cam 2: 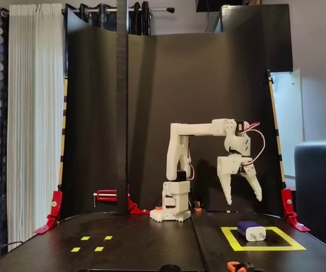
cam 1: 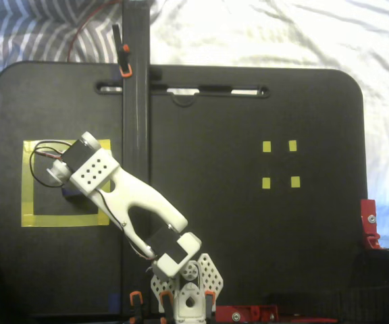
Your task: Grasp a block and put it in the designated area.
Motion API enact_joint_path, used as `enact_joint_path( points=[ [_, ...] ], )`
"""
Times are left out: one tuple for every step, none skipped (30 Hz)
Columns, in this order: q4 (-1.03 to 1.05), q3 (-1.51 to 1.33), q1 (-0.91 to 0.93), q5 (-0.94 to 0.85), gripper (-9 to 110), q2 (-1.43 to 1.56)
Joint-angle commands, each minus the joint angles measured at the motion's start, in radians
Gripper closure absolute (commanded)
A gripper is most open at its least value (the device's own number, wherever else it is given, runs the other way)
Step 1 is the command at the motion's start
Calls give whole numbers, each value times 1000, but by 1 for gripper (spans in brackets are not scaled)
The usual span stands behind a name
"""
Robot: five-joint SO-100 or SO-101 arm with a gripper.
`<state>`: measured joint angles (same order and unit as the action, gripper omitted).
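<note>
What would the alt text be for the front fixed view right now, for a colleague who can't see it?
The dark blue block lies inside the yellow-taped designated area on the black table. The white arm's open claw hangs clear above it, empty. Four small yellow squares sit at lower left.

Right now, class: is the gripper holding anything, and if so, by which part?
Nothing. The gripper hangs open above the table, while the block lies free inside the designated area.
</note>
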<state>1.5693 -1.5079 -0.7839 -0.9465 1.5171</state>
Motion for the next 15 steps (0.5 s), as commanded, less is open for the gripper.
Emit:
enact_joint_path(
  points=[
    [3,44,5,-8,79,46],
    [2,46,6,-6,82,46],
    [0,49,9,-5,84,46],
    [-3,54,11,-3,89,46],
    [-5,57,14,-3,92,46],
    [-5,60,15,-3,95,46],
    [-5,63,17,-2,100,46],
    [-5,63,18,-2,101,46],
    [-5,64,18,-2,101,46],
    [-5,64,20,-2,101,48],
    [-5,64,21,-2,101,48],
    [-5,64,21,-2,101,51],
    [-5,64,23,-2,101,52],
    [-5,64,25,-2,101,55],
    [-5,64,25,-2,101,58]
  ],
)
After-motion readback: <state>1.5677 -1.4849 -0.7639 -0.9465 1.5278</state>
